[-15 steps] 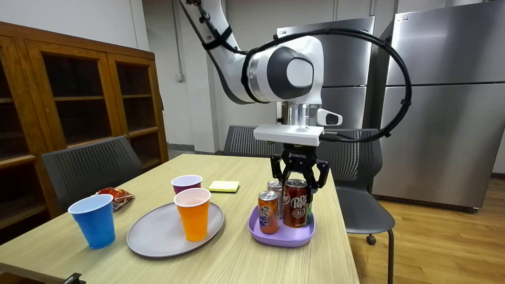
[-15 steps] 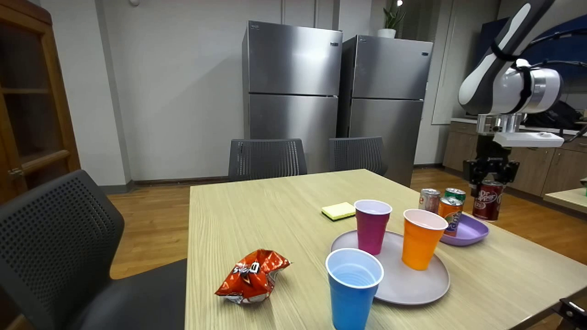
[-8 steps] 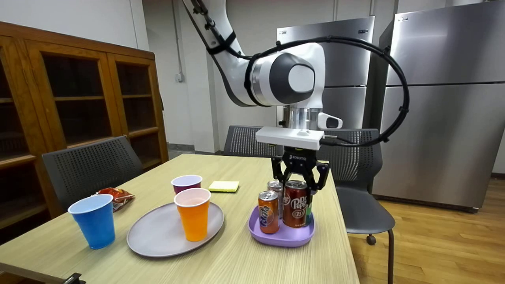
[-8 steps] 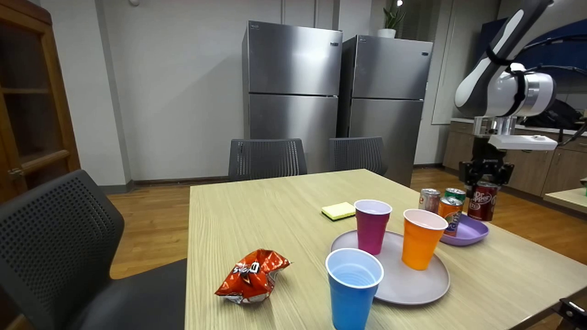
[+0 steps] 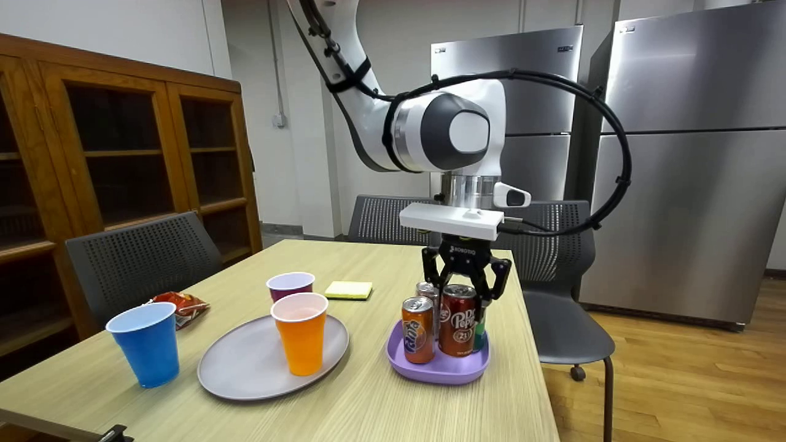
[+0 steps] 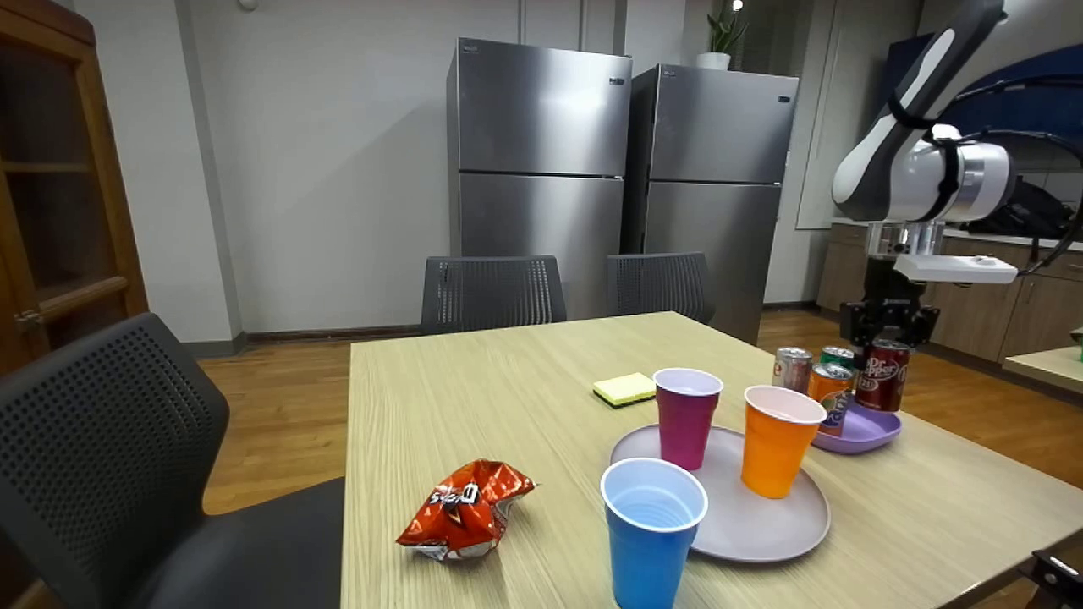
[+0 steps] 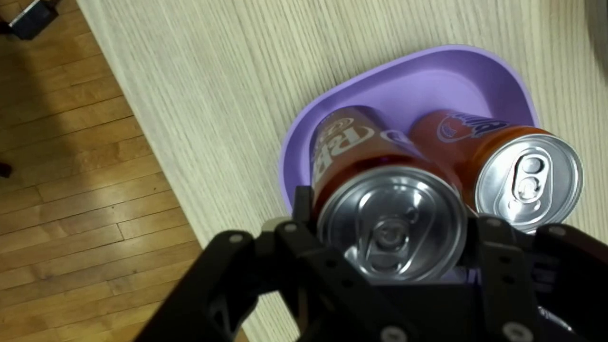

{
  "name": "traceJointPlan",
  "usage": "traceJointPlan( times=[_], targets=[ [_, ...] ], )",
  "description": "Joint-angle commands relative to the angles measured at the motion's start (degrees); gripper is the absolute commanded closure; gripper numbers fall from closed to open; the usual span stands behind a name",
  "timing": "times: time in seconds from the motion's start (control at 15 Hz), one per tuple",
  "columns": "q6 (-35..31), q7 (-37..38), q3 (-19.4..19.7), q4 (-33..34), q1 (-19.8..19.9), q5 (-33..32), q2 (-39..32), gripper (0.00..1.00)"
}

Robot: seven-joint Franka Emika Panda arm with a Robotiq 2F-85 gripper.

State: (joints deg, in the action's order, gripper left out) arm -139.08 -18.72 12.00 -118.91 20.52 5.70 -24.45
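My gripper [image 7: 389,223] is shut on a dark red Dr Pepper can [image 7: 349,147], one black finger on each side near its silver lid. In both exterior views the gripper [image 5: 461,304] points down and the can [image 5: 458,325] stands upright over the purple tray [image 5: 430,372]. Whether its base touches the tray, I cannot tell. An orange Fanta can [image 5: 418,334] stands in the tray close beside it, its lid [image 7: 529,180] right of the held can in the wrist view. A silver can [image 6: 792,370] and a green can [image 6: 836,357] are partly hidden behind.
A grey plate [image 5: 245,368] bears an orange cup [image 5: 301,337] and a magenta cup [image 6: 685,423]. Nearby are a blue cup [image 5: 147,350], a red chip bag [image 6: 465,512] and a yellow sponge [image 5: 349,290]. The tray sits near the table edge [image 7: 156,156].
The gripper and the Dr Pepper can have come down a little, shifting left in an exterior view and closer in over the tray. The grip, the other cans and the tray stay as they were.
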Motion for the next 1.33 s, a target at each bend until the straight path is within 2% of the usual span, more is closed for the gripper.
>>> traceJointPlan(
  times=[0.0, 1.27],
  targets=[
    [-0.25, -2.38, -1.90, 1.20, 1.91, 1.38, -0.68, 0.62],
    [-6.25, -3.99, -4.64, 0.81, 3.58, 2.46, -3.45, 0.62]
  ],
)
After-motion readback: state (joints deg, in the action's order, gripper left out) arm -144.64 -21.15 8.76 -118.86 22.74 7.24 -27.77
